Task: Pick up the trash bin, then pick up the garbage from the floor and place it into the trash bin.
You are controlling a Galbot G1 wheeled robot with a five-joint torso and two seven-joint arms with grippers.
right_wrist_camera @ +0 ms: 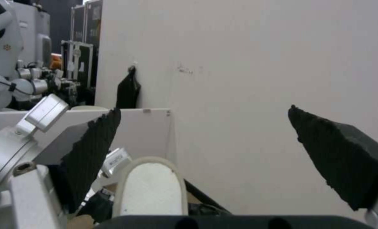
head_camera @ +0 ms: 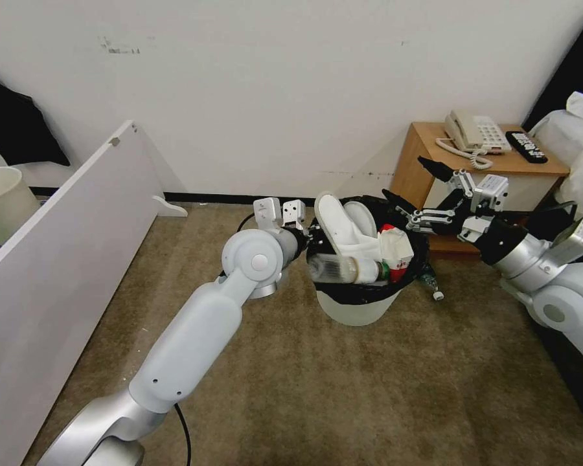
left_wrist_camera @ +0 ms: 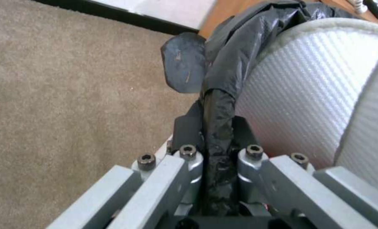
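The trash bin (head_camera: pixel 356 309), white with a black bag over its rim (left_wrist_camera: pixel 223 79), is in the middle of the carpet; I cannot tell whether it rests on the floor. It is stuffed with garbage: two white slippers (head_camera: pixel 343 226), a clear bottle (head_camera: pixel 337 267) and a red-white wrapper (head_camera: pixel 395 249). My left gripper (head_camera: pixel 306 234) is shut on the bag-covered rim at the bin's left side, and its own view shows the left gripper (left_wrist_camera: pixel 210 92) next to a slipper sole (left_wrist_camera: pixel 307 95). My right gripper (head_camera: pixel 413 182) hangs open above the right rim, holding nothing. The right gripper (right_wrist_camera: pixel 216 140) looks over a slipper (right_wrist_camera: pixel 153 187). A small bottle (head_camera: pixel 432 285) lies on the floor by the bin's right side.
A wooden nightstand (head_camera: pixel 427 162) behind the bin carries a telephone (head_camera: pixel 473 133) and a black remote (head_camera: pixel 526 147). A white board (head_camera: pixel 65 259) leans at the left, with an unlined bucket (head_camera: pixel 0 200) behind it. White bedding (head_camera: pixel 580 142) is at the right. Open carpet (head_camera: pixel 369 401) lies in front.
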